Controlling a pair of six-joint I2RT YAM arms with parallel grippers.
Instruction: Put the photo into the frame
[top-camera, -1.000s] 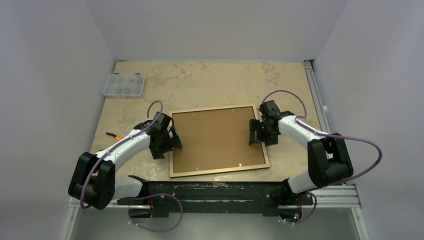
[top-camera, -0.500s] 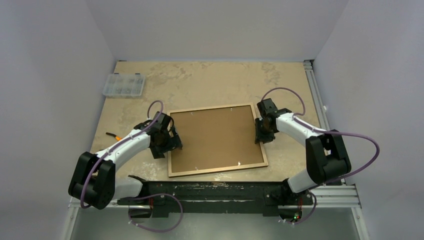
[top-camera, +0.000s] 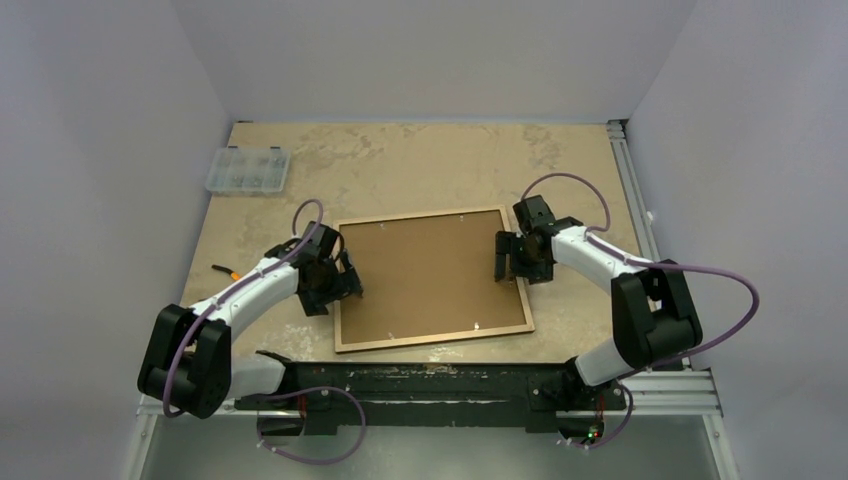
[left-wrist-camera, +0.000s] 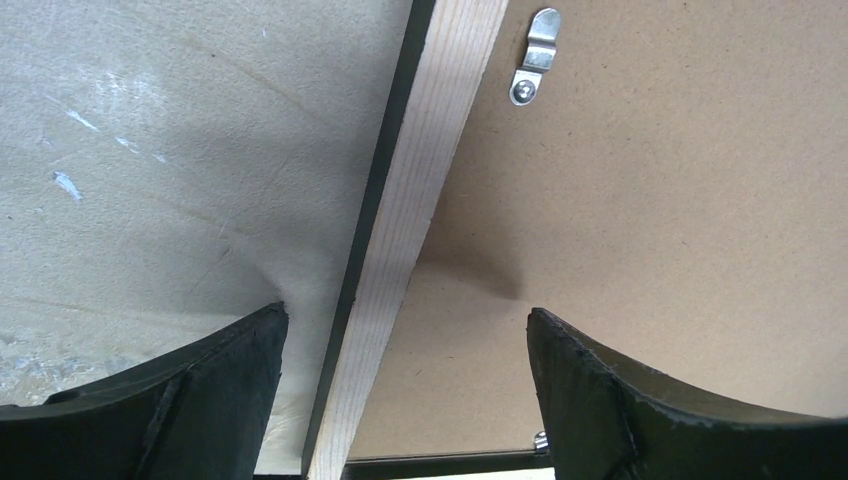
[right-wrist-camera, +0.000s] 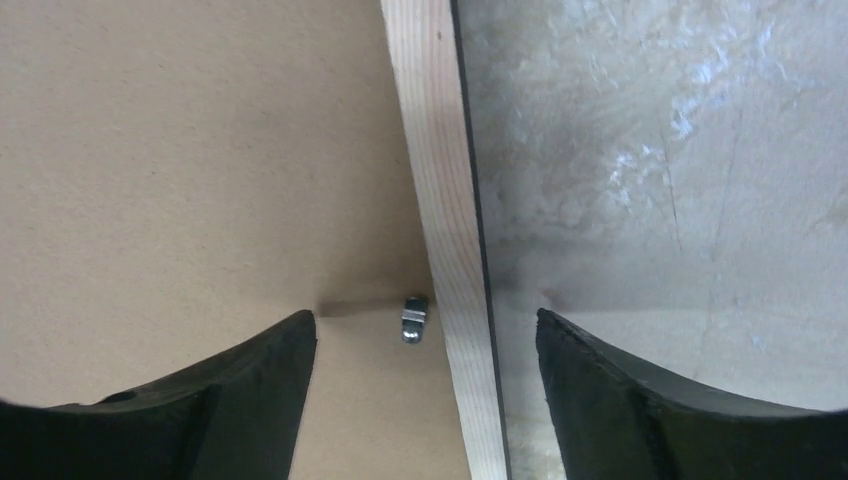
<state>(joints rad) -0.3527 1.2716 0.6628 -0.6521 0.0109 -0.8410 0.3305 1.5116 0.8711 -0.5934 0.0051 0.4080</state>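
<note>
Left hand (left-wrist-camera: 405, 325) gapes wide and empty, straddling the left rail of the frame (top-camera: 432, 341). Right hand (right-wrist-camera: 425, 325) stands equally open over the right rail and a metal clip (right-wrist-camera: 414, 318), gripping nothing. The frame lies back-up mid-worktop (top-camera: 400, 165), with the backing board (top-camera: 430, 275) seated in it. No photo shows; presumably it sits beneath, leaving clips to fasten. Both arms reach inward, wrists pitched down.

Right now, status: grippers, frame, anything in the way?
Frame face down, backing board seated; photo not visible. Left gripper open astride left rail. Right gripper open astride right rail.
</note>
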